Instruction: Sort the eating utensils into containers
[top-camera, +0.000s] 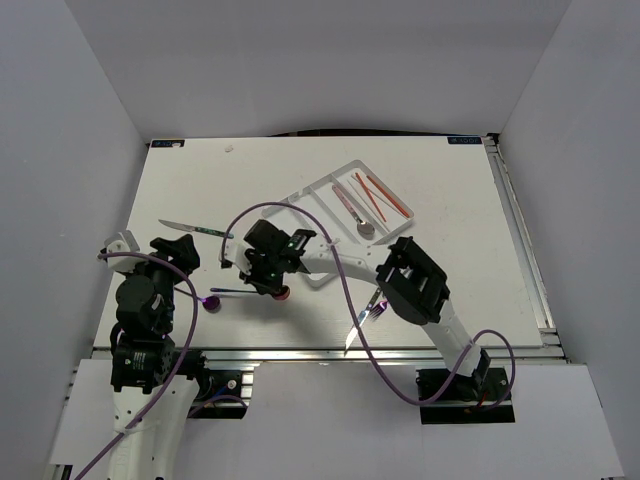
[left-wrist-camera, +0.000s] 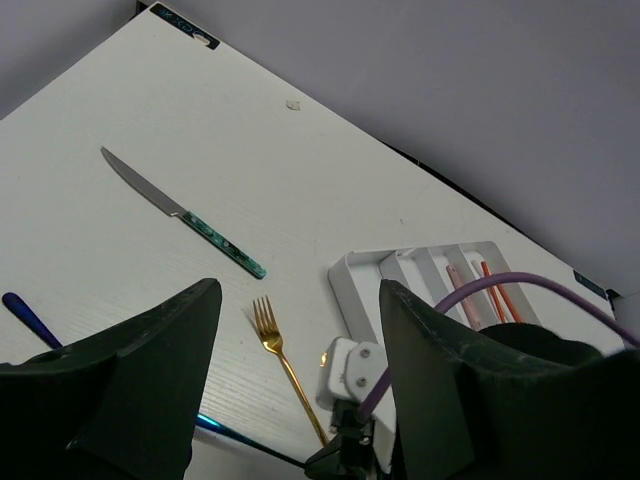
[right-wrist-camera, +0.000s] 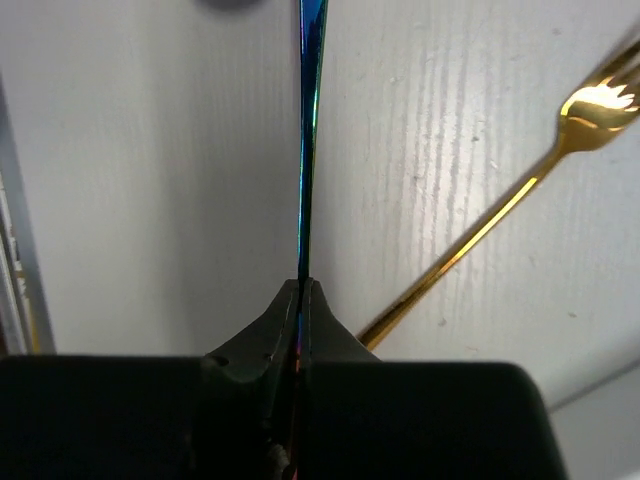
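The right claw (right-wrist-camera: 302, 292) clenches a thin, glossy iridescent blue-purple utensil handle (right-wrist-camera: 309, 150); a slim gold fork (right-wrist-camera: 500, 205) lies at two o'clock. The left wrist view shows the left claw (left-wrist-camera: 300, 300) released.

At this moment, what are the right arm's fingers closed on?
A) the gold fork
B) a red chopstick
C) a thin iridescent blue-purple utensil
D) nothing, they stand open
C: in the right wrist view the right fingers are pinched shut on the iridescent utensil, seen edge-on, while the gold fork lies free beside it.
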